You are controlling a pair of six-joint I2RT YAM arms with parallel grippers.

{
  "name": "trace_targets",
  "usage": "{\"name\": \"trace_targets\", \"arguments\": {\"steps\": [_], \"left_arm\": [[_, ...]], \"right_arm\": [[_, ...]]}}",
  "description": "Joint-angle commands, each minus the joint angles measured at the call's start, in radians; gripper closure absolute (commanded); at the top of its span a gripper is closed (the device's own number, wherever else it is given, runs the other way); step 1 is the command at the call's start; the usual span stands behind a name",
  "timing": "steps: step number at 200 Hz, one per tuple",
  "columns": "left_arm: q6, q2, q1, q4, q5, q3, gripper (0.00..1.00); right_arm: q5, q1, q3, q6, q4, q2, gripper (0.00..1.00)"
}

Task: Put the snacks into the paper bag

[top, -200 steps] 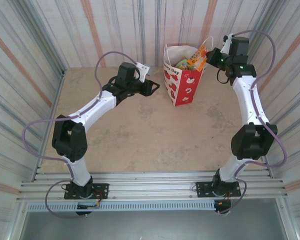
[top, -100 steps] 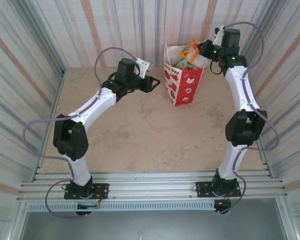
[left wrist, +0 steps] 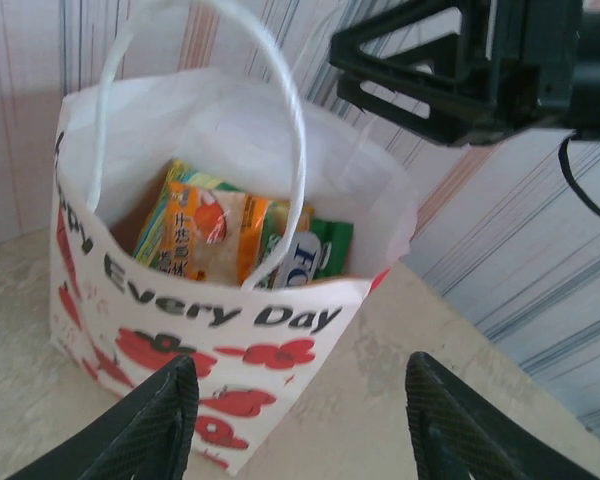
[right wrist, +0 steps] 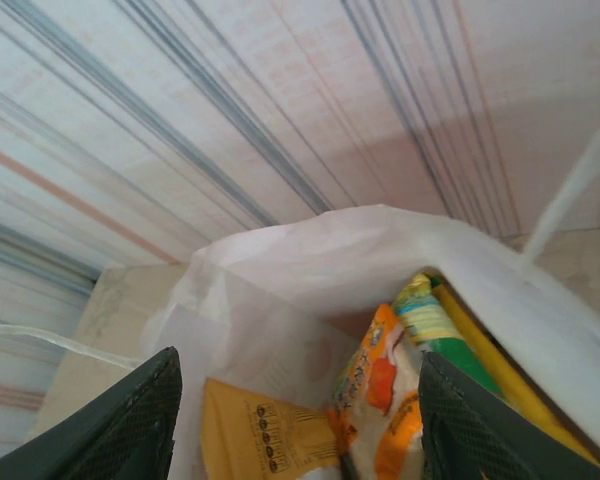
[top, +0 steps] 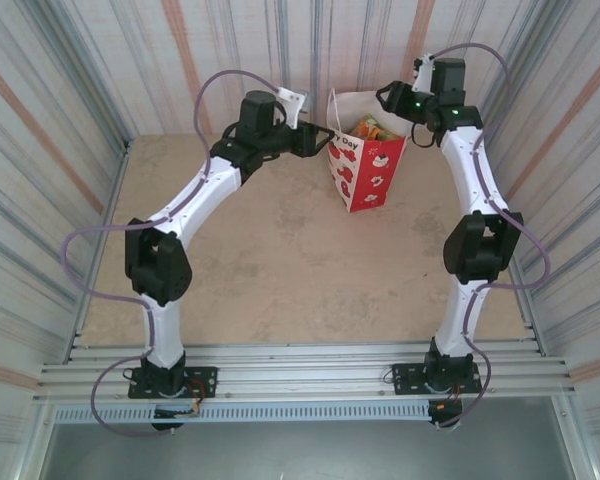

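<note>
Cord handle [left wrist: 299, 130] across snacks [left wrist: 215, 230], perhaps touching

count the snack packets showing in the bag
3 in the paper bag: an orange packet in front, a yellow-green one behind it, a green one beside it. More may be hidden.

A pale beige, mottled, stone-look surface [top: 280, 270] carries an upright paper bag [top: 365, 170], white at the top and red lower down, with white figures and the black words "Every Day". The bag stands near the far edge, right of the middle, its base flat on the surface, well apart from the side edges.
</note>
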Motion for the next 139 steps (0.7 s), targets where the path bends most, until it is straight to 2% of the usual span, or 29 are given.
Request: {"name": "trace_targets", "arguments": {"steps": [1,39,80,112,120,128,132,139], "left_arm": [[-0.099,0.046,0.010,0.066,0.034,0.061,0.41],[-0.200,0.149,0.000,0.159,0.069,0.159,0.41],[-0.247,0.276,-0.017,0.148,0.022,0.331,0.40],[-0.282,0.354,-0.021,0.170,0.017,0.445,0.47],[-0.277,0.358,-0.024,0.189,0.013,0.448,0.51],[-0.263,0.354,-0.027,0.202,0.009,0.447,0.61],[-0.254,0.352,-0.029,0.204,0.006,0.446,0.69],[-0.236,0.346,-0.032,0.200,-0.003,0.445,0.91]], "right_arm": [[0.012,-0.027,-0.059,-0.043,0.024,-0.117,0.37],[-0.004,-0.067,-0.188,-0.054,0.068,-0.229,0.37],[-0.010,-0.143,-0.279,-0.061,0.089,-0.306,0.36],[-0.040,-0.199,-0.275,-0.060,0.102,-0.286,0.35],[-0.054,-0.208,-0.267,-0.060,0.110,-0.269,0.35],[-0.068,-0.210,-0.251,-0.062,0.114,-0.246,0.35],[-0.076,-0.210,-0.249,-0.065,0.115,-0.232,0.35],[-0.096,-0.209,-0.210,-0.071,0.120,-0.209,0.35]]}}
